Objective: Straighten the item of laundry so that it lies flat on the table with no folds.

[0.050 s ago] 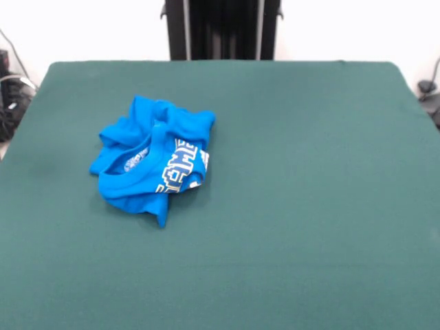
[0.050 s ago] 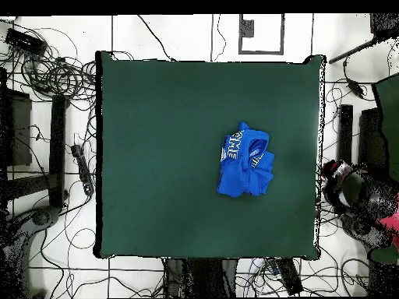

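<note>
The blue T-shirt [image 1: 152,159] [image 2: 246,160] lies crumpled in a heap on the green table [image 1: 309,206] [image 2: 156,156]. Its white block lettering is folded over and only partly shows, so it cannot be read. From the front the heap sits left of centre, with wide bare cloth all around it. No gripper shows in the front view, and its jaws cannot be judged.

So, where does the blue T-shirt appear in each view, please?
Front view: the T-shirt lies crumpled left of centre on the table.
Overhead view: it lies right of centre, nearer the table's right edge.
Shared landmark: the white lettering on the shirt.
</note>
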